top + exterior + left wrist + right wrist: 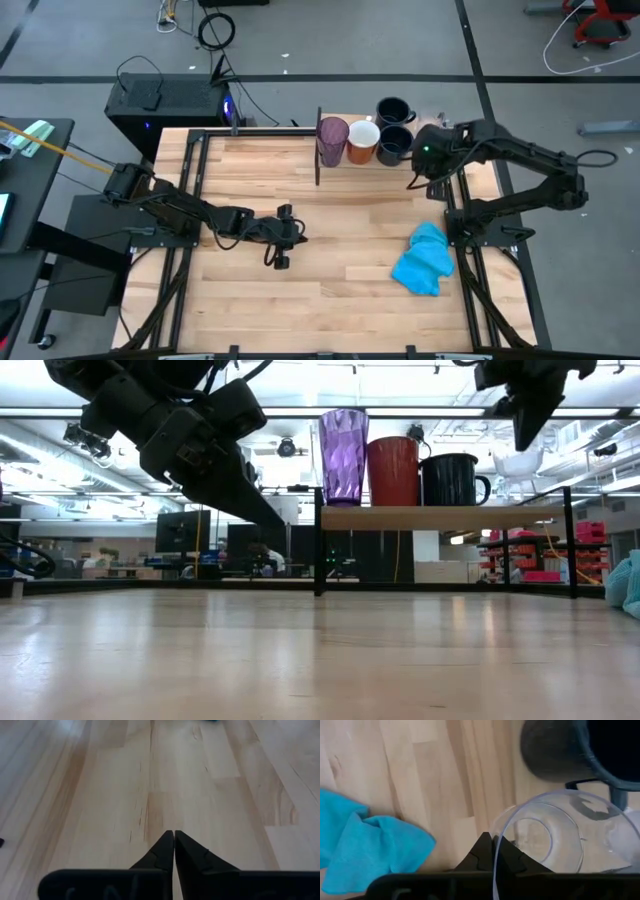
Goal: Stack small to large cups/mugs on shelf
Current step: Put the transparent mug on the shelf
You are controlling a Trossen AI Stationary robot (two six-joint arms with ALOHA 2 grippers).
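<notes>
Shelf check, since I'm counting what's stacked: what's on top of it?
On the shelf: purple tumbler, orange mug, navy mug. A second navy mug sits behind; its contents are hidden.

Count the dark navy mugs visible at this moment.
2. One dark navy mug stands in the row beside the orange mug; the other navy mug sits just behind it. More could be hidden, though none seems so.

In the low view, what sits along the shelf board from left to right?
Tall translucent purple tumbler → orange mug → dark navy mug with its handle to the right, all upright on the light wooden shelf board.
</notes>
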